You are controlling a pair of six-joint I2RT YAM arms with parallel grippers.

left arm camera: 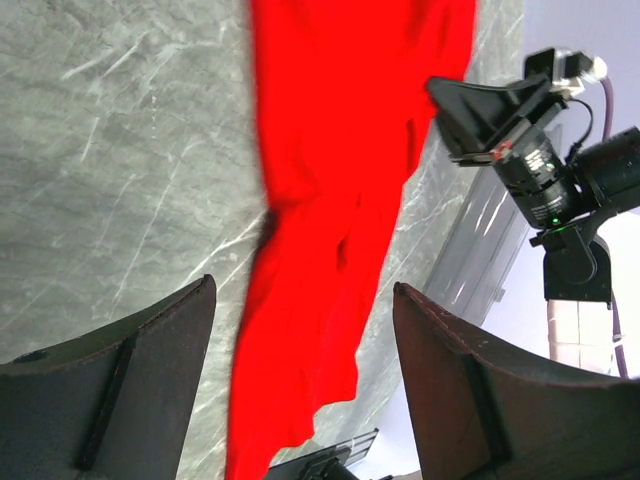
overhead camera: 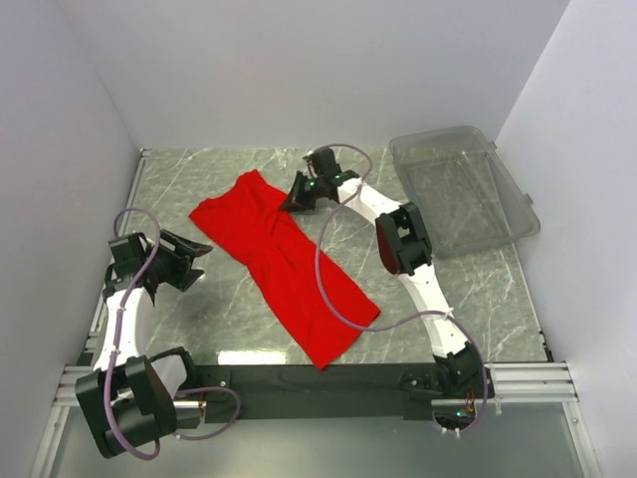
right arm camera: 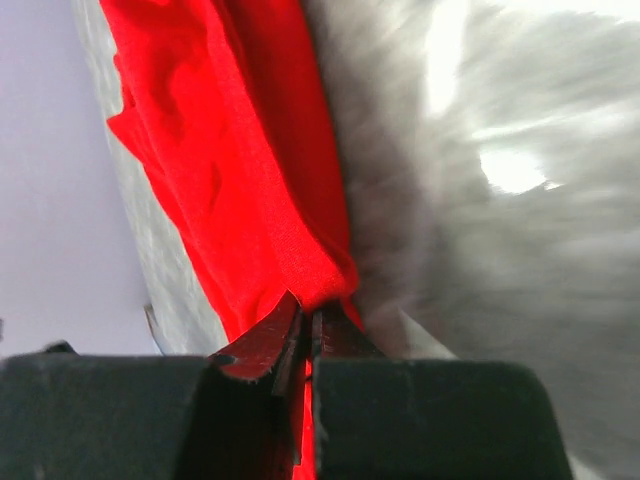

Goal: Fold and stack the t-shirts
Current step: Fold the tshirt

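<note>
A red t-shirt point(overhead camera: 284, 261) lies in a long strip across the marble table, from the far left to the near middle. My right gripper point(overhead camera: 296, 194) is shut on the shirt's far right edge; the right wrist view shows the red cloth point(right arm camera: 250, 200) pinched between the closed jaws of this gripper point(right arm camera: 310, 322). My left gripper point(overhead camera: 196, 259) is open and empty, left of the shirt and off the cloth. In the left wrist view the shirt point(left arm camera: 340, 200) runs between the spread fingers point(left arm camera: 150, 350), well beyond them.
A clear plastic bin point(overhead camera: 463, 189) stands at the far right of the table. White walls close in the table on the left, back and right. The black base rail point(overhead camera: 318, 378) runs along the near edge.
</note>
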